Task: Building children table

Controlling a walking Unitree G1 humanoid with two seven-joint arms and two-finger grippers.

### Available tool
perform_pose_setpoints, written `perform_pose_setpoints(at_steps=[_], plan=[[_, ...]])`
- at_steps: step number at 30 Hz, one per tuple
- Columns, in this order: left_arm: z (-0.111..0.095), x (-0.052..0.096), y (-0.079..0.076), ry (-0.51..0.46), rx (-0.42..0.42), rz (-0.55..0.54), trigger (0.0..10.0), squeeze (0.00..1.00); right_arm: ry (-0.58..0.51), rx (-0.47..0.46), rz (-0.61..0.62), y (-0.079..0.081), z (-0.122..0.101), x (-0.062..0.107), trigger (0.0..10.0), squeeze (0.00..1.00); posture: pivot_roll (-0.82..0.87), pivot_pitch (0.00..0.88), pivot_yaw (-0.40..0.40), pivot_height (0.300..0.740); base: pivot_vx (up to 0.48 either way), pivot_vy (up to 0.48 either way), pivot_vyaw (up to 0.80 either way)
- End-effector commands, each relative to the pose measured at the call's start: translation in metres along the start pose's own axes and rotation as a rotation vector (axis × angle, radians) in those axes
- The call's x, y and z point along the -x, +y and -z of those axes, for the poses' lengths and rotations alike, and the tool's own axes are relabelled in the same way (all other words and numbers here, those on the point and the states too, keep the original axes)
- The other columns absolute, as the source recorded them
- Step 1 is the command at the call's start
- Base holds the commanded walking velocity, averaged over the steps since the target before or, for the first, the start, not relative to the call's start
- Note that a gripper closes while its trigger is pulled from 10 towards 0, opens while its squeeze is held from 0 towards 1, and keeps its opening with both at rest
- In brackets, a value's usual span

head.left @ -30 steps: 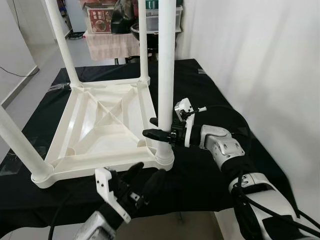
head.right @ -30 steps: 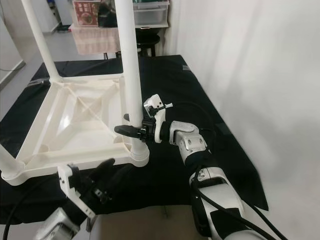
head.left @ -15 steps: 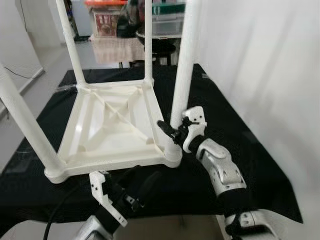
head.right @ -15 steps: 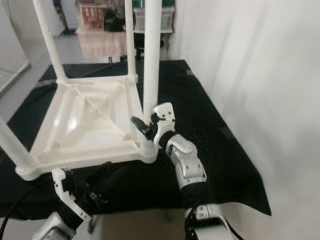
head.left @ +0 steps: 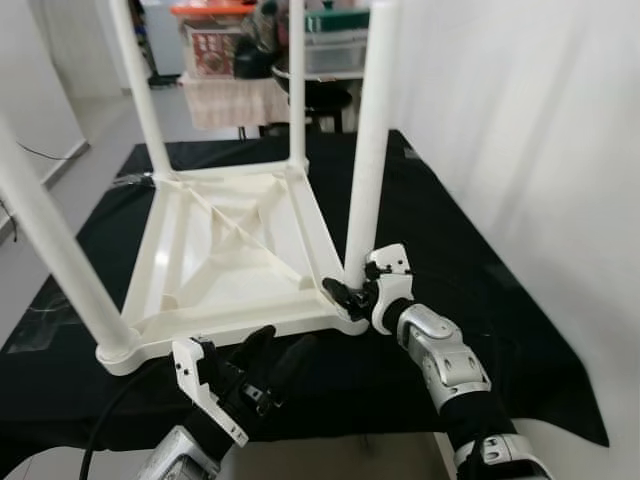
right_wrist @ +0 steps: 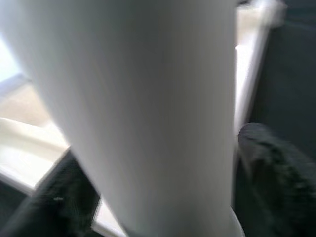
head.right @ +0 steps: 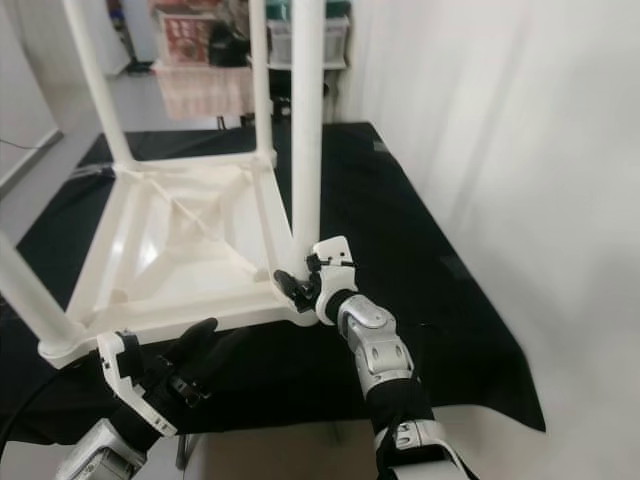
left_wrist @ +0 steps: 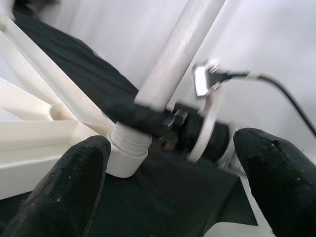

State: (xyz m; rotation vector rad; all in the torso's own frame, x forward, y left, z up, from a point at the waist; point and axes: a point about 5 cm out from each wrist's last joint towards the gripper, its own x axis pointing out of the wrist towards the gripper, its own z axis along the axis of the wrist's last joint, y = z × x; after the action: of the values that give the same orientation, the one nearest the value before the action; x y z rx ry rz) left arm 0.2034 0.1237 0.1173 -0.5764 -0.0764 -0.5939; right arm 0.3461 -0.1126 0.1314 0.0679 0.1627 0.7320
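A white plastic children's table [head.left: 230,250] lies upside down on a black cloth [head.left: 470,280], its legs pointing up. My right gripper [head.left: 345,293] is at the foot of the near right leg [head.left: 368,150], just above its round socket [left_wrist: 126,153]. Its black fingers [right_wrist: 276,158] sit on either side of the leg [right_wrist: 148,113], shut on it. My left gripper [head.left: 275,350] hovers low in front of the table's near edge, open, with its fingertips [left_wrist: 74,182] wide apart and nothing between them.
A white wall [head.left: 540,120] runs close along the right side. Behind the cloth stand a dark stool [head.left: 325,95], a towel-draped stand [head.left: 235,100] and storage boxes [head.left: 335,45]. Grey floor [head.left: 60,190] shows at the left. The cloth's front edge is just below my left gripper.
The camera has shifted. My right gripper has slid down the near right leg to just above its socket. The left gripper stays open in front of the table's near edge.
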Motion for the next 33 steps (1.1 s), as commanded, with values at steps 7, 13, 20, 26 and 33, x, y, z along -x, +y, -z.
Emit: perform_pose_setpoints(at_steps=[7, 13, 20, 26, 33], plan=[[0.003, -0.003, 0.004, 0.030, -0.012, -0.019, 10.0, 0.00, -0.023, 0.159, -0.461, 0.009, -0.048, -0.007, 10.0, 0.00, -0.01, 0.000, 0.004, 0.740, 0.000, 0.000, 0.00], [0.004, -0.003, 0.005, 0.029, -0.017, -0.027, 10.0, 0.00, 0.013, 0.113, -0.575, 0.005, -0.055, -0.015, 7.3, 0.00, 0.01, 0.000, -0.003, 0.740, 0.000, 0.000, 0.00], [0.005, -0.002, 0.004, 0.029, -0.017, -0.031, 10.0, 0.00, 0.041, 0.074, -0.530, -0.001, -0.051, -0.019, 0.0, 0.00, 0.01, 0.000, 0.000, 0.740, 0.000, 0.000, 0.00], [0.007, -0.001, 0.003, 0.030, -0.010, -0.030, 10.0, 0.00, 0.066, 0.093, -0.384, -0.016, -0.039, -0.014, 0.0, 0.00, 0.00, 0.000, 0.003, 0.740, 0.000, 0.000, 0.00], [0.006, 0.003, 0.001, 0.029, -0.004, -0.027, 10.0, 0.00, 0.100, 0.060, 0.145, -0.028, 0.000, -0.008, 0.0, 0.00, -0.03, 0.000, -0.003, 0.740, 0.000, 0.000, 0.00]])
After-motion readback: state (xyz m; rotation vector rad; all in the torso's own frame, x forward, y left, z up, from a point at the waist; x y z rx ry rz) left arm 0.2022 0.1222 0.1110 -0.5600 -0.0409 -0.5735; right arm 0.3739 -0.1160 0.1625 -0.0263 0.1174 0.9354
